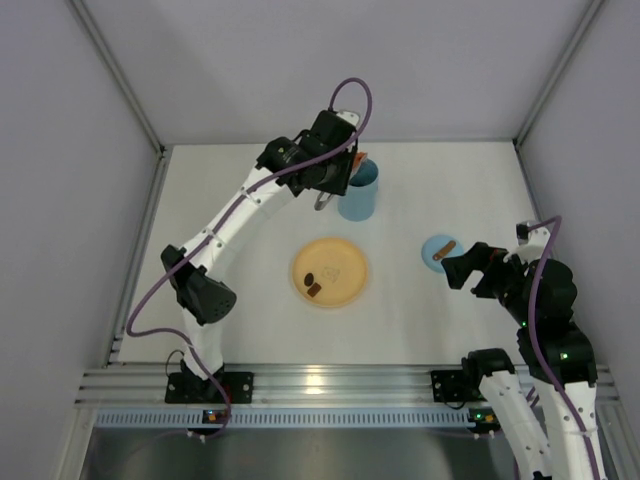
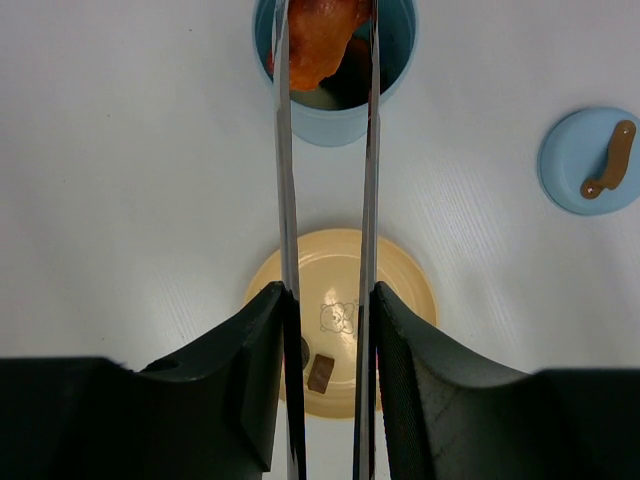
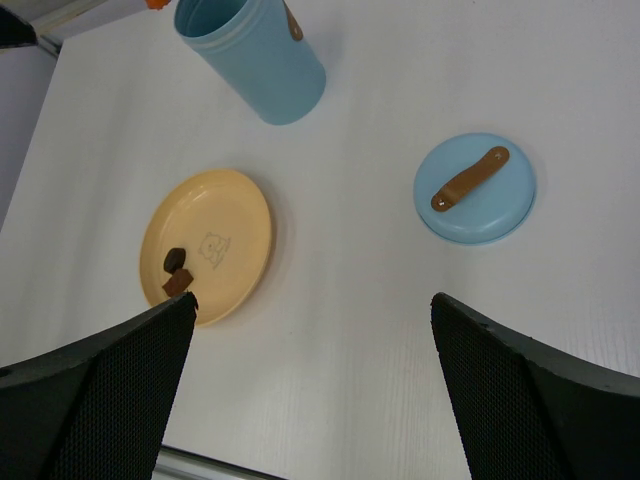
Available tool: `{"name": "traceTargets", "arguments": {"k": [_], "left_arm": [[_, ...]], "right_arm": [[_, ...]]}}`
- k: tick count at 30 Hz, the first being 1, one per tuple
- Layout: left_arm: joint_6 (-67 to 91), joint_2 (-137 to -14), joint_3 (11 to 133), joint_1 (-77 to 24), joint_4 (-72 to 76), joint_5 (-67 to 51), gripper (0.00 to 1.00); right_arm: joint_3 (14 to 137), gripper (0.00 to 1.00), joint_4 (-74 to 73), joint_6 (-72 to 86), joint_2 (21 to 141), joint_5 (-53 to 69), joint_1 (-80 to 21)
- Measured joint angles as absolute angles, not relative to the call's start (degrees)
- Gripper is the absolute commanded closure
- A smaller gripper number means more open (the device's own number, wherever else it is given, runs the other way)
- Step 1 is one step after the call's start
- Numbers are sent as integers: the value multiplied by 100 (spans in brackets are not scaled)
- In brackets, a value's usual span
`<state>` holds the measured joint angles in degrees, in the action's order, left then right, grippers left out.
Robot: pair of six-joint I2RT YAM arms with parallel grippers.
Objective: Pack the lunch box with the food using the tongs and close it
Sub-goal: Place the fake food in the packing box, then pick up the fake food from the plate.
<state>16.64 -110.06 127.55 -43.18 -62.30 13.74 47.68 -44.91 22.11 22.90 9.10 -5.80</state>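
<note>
My left gripper (image 2: 330,300) is shut on the silver tongs (image 2: 287,200), whose two arms run forward to the light-blue lunch box (image 2: 335,125). The tong tips pinch an orange-red piece of food (image 2: 320,40) right over the box's open mouth; something dark lies inside it. From above, the left gripper (image 1: 335,170) hangs beside the lunch box (image 1: 358,195) at the back of the table. Two dark brown pieces (image 3: 176,270) lie on the yellow plate (image 3: 230,220). My right gripper (image 3: 312,300) stands open and empty over bare table, to the right of the plate.
The flat light-blue lid with a brown tab (image 1: 438,250) lies right of the plate (image 1: 345,255), just in front of the right gripper (image 1: 470,268). White walls close the table at the back and both sides. A metal rail runs along the near edge.
</note>
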Motion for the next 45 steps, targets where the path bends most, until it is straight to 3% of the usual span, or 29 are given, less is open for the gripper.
{"name": "traceTargets", "arguments": {"k": [14,19,27,39,45], "left_arm": [[1579,-11640,13054,-4193,-6045,1138,67],[1579,-11644,13056,-4191,-6045,1140,55],[1551,-11644,13056,-4191,-6047,1140,45],[1520,-11572,13063,-4193,-6045,1024,46],[1527,-10923,12929,-4226,-6042,991,47]], "right_arm": [[4768,0,-4491,2209,2290,913,-580],[4768,0,-4491,2209,2290,913,-580],[4768,0,-4491,2204,2303,913,-580],[4768,0,-4491,2204,2307,910,-580],[4768,0,-4491,2204,2307,910,-580]]}}
